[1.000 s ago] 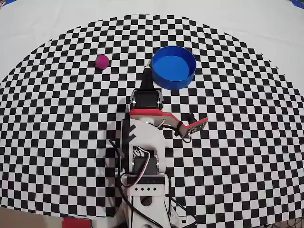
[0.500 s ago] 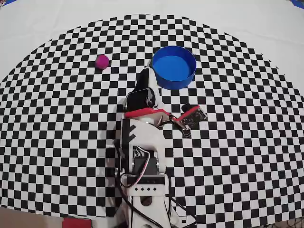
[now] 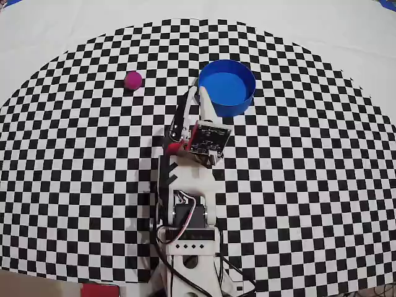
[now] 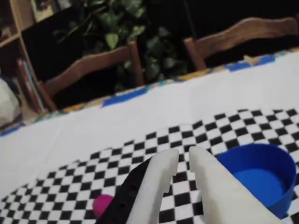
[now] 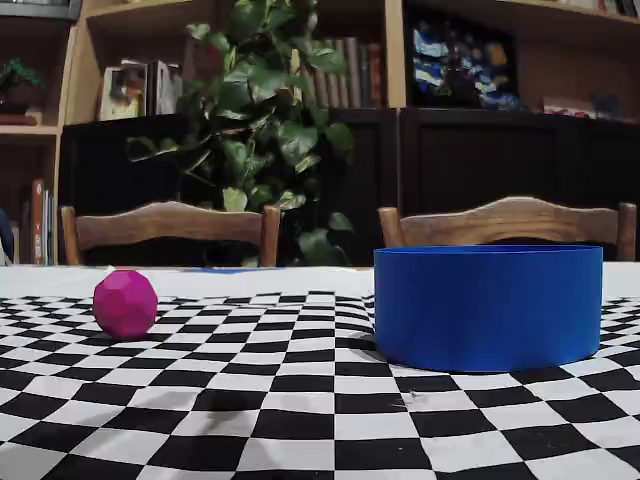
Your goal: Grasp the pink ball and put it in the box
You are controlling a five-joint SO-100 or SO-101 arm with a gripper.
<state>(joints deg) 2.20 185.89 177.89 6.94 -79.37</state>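
The pink ball (image 3: 132,80) rests on the checkered cloth at the upper left in the overhead view, well left of the box (image 3: 227,87), a round blue container with nothing in it. My gripper (image 3: 197,94) hovers between them, close to the box's left wall and pointing away from the arm's base. The wrist view shows the ball (image 4: 102,204) low on the left, partly behind the dark finger, and the box (image 4: 261,175) at the right. There the gripper (image 4: 183,156) has its jaws a narrow gap apart with nothing between them. The fixed view shows only the ball (image 5: 126,303) and the box (image 5: 488,305).
The arm's base (image 3: 189,247) stands at the cloth's near edge in the overhead view. White tablecloth (image 3: 74,25) surrounds the checkered area. Wooden chairs (image 5: 170,228), a plant (image 5: 270,130) and shelves stand beyond the table's far edge.
The wrist has rolled: the camera board that stuck out to the right now sits over the arm. The gripper's tip stays near the box's left wall. Ball and box have not moved.
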